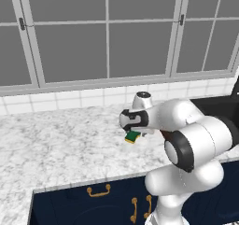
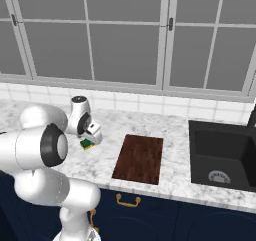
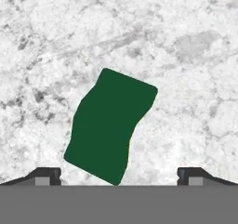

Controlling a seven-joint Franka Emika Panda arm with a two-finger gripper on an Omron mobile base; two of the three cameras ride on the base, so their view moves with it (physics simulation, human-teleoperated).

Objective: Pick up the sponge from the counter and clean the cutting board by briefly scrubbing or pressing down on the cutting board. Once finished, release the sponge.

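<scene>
Nearest the base, dark navy cabinet fronts (image 2: 150,215) run under the counter edge, with brass handles on them: three show in the left base view, two in the right. Above them spreads one wide white-grey marbled stone counter (image 1: 51,149). On it lies one small rectangular sponge with a green top over a yellow base (image 2: 87,144), seen from above in the hand view as a skewed dark green block (image 3: 109,131) resting between the finger tips. The two-finger gripper (image 3: 119,175) hangs directly over the sponge, its jaws spread wide to either side of the block and not touching it; the sponge lies flat on the stone. In the left base view the sponge (image 1: 132,137) peeks out below the white hand. To the sponge's right, apart from it, lies one flat rectangular dark reddish-brown wooden cutting board (image 2: 139,158). Further right sits one black recessed sink (image 2: 220,155). Behind the counter runs a white tiled strip (image 2: 150,105), then grey-framed windows (image 1: 107,32).
</scene>
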